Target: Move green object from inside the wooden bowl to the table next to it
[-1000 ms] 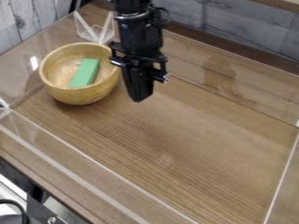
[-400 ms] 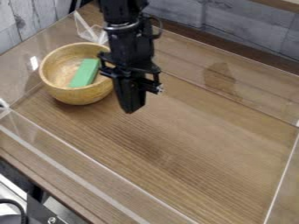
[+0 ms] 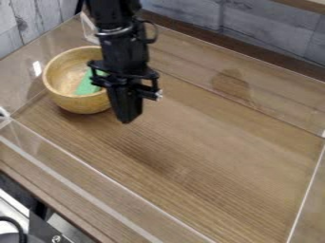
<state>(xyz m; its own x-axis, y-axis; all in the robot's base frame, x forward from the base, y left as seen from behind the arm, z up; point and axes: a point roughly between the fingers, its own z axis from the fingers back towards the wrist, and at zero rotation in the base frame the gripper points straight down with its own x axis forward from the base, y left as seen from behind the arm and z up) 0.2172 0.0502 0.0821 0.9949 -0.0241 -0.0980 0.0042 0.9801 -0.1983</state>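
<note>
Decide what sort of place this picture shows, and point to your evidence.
Probably a robotics lab or test station: a black robot arm reaches over a wood-grain tabletop, where a wooden bowl holds a green object.

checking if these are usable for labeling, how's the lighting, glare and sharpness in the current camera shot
In the camera view: soft, fairly even light, a pale sheen on the table, a dim shadowed side inside the wooden bowl, the dark gripper low in contrast so its fingertips blur together, fine detail soft throughout
</note>
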